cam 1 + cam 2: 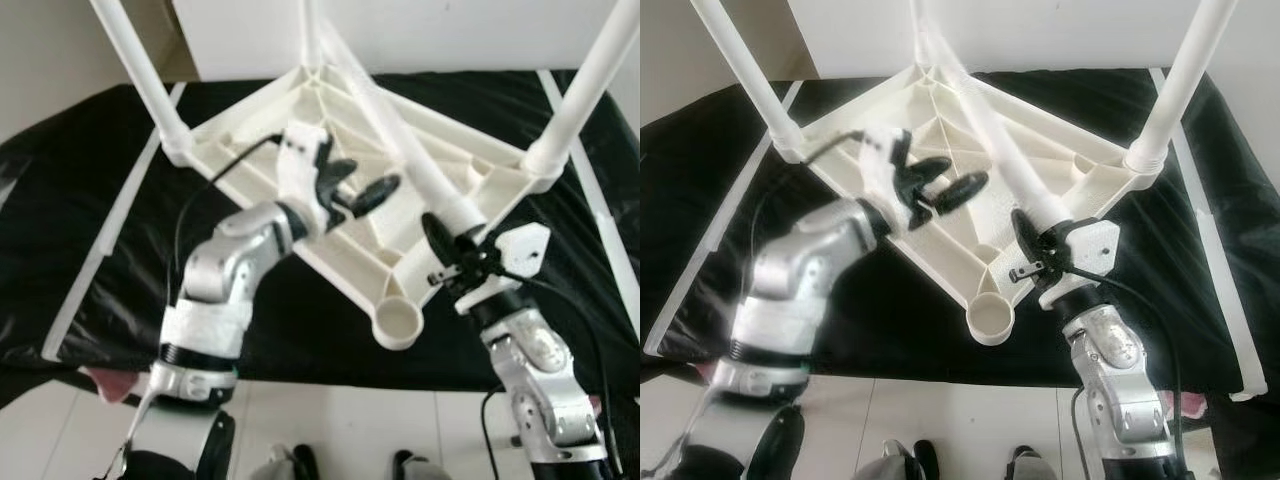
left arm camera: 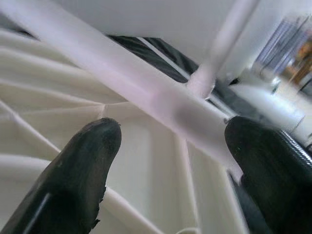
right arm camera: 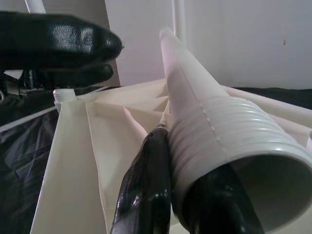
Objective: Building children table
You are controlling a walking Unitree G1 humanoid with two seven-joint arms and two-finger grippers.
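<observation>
- Left eye view: a black sheet (image 1: 90,230) covers the surface across the middle of the frame, with pale floor (image 1: 340,430) along the bottom edge.
- The white children's table top (image 1: 350,170) lies upside down on the sheet at centre frame, ribbed underside up.
- Three white legs stand in its corner sockets: one at upper left (image 1: 135,70), one at top centre, one at upper right (image 1: 590,85).
- The fourth socket (image 1: 398,325), at lower centre, is open.
- A loose leg (image 1: 400,140) slants over the underside, its threaded end toward lower right.
- The right end effector (image 1: 452,245), right of centre, is clamped on that threaded end.
- The left end effector (image 1: 358,185), at centre, hovers above the ribs with fingers (image 2: 83,165) apart, just beside the slanting leg.
</observation>
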